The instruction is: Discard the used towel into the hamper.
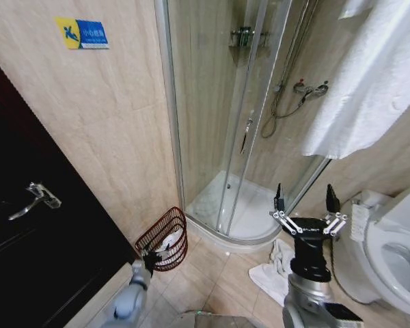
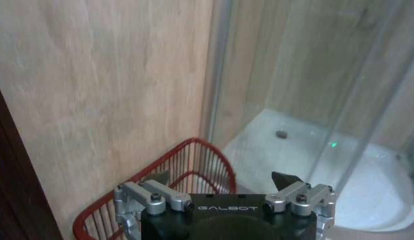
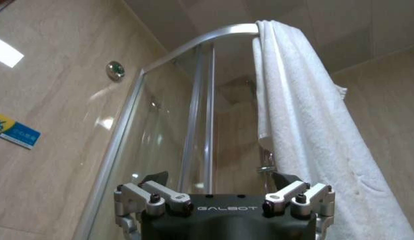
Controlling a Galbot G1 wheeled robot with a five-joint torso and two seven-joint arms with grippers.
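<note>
A white towel point(image 1: 369, 82) hangs over the shower rail at the upper right; the right wrist view looks up along the same towel point(image 3: 307, 125). A second white towel point(image 1: 273, 273) lies crumpled on the floor by the shower base. The hamper point(image 1: 165, 236), a small reddish wire basket point(image 2: 207, 162), stands in the corner against the wall with something white inside. My right gripper point(image 1: 305, 198) point(image 3: 222, 177) is raised, open and empty, above the floor towel and below the hanging one. My left gripper point(image 1: 150, 260) point(image 2: 222, 177) hovers at the hamper's near rim, open and empty.
The curved glass shower enclosure point(image 1: 219, 137) and its raised white tray point(image 1: 246, 212) fill the middle. A toilet point(image 1: 389, 253) stands at the right. At the left is a dark door point(image 1: 27, 260) with a metal handle point(image 1: 34, 198). Tiled floor lies between hamper and toilet.
</note>
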